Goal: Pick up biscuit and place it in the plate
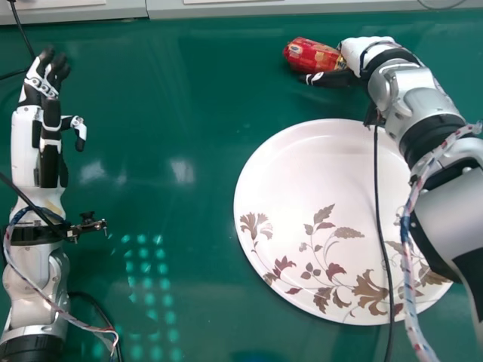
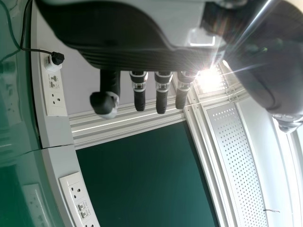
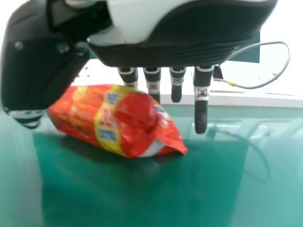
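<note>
The red biscuit packet [image 1: 308, 56] lies on the green table beyond the plate [image 1: 290, 188], a large white one with brown leaf patterns. My right hand [image 1: 368, 50] is at the packet's right end, its black thumb stretched along the near side. In the right wrist view the packet [image 3: 109, 120] lies on the tabletop between the thumb and the straight fingers of my right hand [image 3: 189, 45], which are not curled round it. At the far left my left hand [image 1: 41, 98] is held open above the table, away from packet and plate.
The right forearm and a hanging black cable [image 1: 381, 226] pass over the plate's right part. More cables run along the left arm. A pale ledge [image 1: 219, 9] borders the table's far edge. Green tabletop [image 1: 166, 136] lies between the left arm and the plate.
</note>
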Available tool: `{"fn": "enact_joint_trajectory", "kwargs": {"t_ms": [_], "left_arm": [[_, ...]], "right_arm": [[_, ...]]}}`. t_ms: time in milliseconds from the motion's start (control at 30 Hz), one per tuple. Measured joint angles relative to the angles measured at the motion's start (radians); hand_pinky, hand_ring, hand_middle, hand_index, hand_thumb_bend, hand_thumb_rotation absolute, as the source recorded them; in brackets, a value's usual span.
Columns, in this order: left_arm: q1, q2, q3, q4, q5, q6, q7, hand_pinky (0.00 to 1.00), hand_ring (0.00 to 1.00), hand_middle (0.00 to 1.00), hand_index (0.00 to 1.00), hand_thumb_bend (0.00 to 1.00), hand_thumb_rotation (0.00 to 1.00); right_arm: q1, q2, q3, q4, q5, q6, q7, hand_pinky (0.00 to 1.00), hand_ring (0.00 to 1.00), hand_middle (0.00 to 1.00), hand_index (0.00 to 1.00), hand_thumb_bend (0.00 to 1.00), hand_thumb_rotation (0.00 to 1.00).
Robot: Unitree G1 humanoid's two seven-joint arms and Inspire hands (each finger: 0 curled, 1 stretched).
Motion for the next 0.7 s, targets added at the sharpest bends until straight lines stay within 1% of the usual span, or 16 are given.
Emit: {"fn": "enact_joint_trajectory", "kwargs": {"t_ms": [33, 67, 100, 133, 167, 233, 267, 300, 367, 467, 567, 633, 700], "left_arm": [[0.004, 0.0, 0.001, -0.008, 0.001, 0.005, 0.0, 0.0, 1.0, 0.96, 1.0, 1.0, 0.87], [0.01, 0.0, 0.001, -0.018, 0.002, 0.009, 0.001, 0.0, 1.0, 0.96, 1.0, 1.0, 0.87], [0.015, 0.0, 0.001, -0.028, 0.003, 0.013, 0.002, 0.0, 1.0, 0.96, 1.0, 1.0, 0.88], [0.018, 0.0, 0.002, -0.033, 0.006, 0.014, 0.003, 0.0, 1.0, 0.97, 1.0, 1.0, 0.9], [0.02, 0.001, 0.002, -0.037, 0.013, 0.013, 0.007, 0.0, 1.0, 0.98, 1.0, 1.0, 0.92], [0.026, 0.002, 0.004, -0.042, 0.023, 0.013, 0.014, 0.0, 1.0, 0.99, 1.0, 1.0, 0.93], [0.029, 0.003, 0.005, -0.046, 0.025, 0.013, 0.016, 0.0, 1.0, 0.99, 1.0, 1.0, 0.93], [0.033, 0.004, 0.006, -0.05, 0.025, 0.013, 0.016, 0.0, 1.0, 1.0, 1.0, 1.0, 0.92], [0.039, 0.005, 0.01, -0.055, 0.024, 0.012, 0.016, 0.0, 1.0, 1.0, 1.0, 1.0, 0.93], [0.042, 0.005, 0.014, -0.056, 0.027, 0.004, 0.02, 0.0, 1.0, 0.99, 1.0, 1.0, 0.94], [0.046, 0.005, 0.018, -0.055, 0.031, -0.008, 0.023, 0.0, 1.0, 0.98, 1.0, 1.0, 0.93], [0.047, 0.005, 0.018, -0.055, 0.037, -0.009, 0.031, 0.0, 1.0, 0.98, 1.0, 1.0, 0.95], [0.047, 0.004, 0.019, -0.055, 0.05, -0.009, 0.038, 0.0, 1.0, 1.0, 1.0, 1.0, 0.94]], "right_arm": [[0.0, 0.002, 0.009, 0.004, -0.009, 0.001, -0.008, 0.36, 0.5, 0.64, 0.72, 0.52, 0.01], [0.001, 0.002, 0.019, 0.007, -0.02, 0.001, -0.03, 0.33, 0.47, 0.6, 0.67, 0.51, 0.0], [0.002, 0.002, 0.035, 0.01, -0.037, -0.001, -0.058, 0.32, 0.45, 0.57, 0.59, 0.5, 0.0], [0.006, 0.003, 0.049, 0.012, -0.052, -0.003, -0.084, 0.26, 0.42, 0.55, 0.54, 0.51, 0.0], [0.011, 0.003, 0.061, 0.014, -0.064, -0.006, -0.114, 0.22, 0.41, 0.53, 0.51, 0.51, 0.0], [0.023, 0.004, 0.073, 0.017, -0.08, -0.02, -0.171, 0.19, 0.4, 0.52, 0.49, 0.52, 0.0], [0.03, 0.004, 0.077, 0.017, -0.082, -0.025, -0.193, 0.16, 0.29, 0.49, 0.49, 0.52, 0.0], [0.036, 0.004, 0.08, 0.017, -0.084, -0.029, -0.212, 0.13, 0.23, 0.48, 0.49, 0.53, 0.0], [0.042, 0.004, 0.085, 0.018, -0.089, -0.036, -0.24, 0.11, 0.17, 0.47, 0.49, 0.53, 0.0], [0.042, 0.006, 0.085, 0.021, -0.09, -0.043, -0.249, 0.12, 0.19, 0.47, 0.49, 0.53, 0.0], [0.042, 0.008, 0.079, 0.022, -0.081, -0.052, -0.251, 0.1, 0.16, 0.47, 0.48, 0.53, 0.0], [0.042, 0.008, 0.08, 0.023, -0.082, -0.054, -0.254, 0.1, 0.15, 0.47, 0.48, 0.53, 0.0], [0.042, 0.008, 0.082, 0.023, -0.082, -0.056, -0.255, 0.08, 0.13, 0.47, 0.48, 0.53, 0.0]]}}
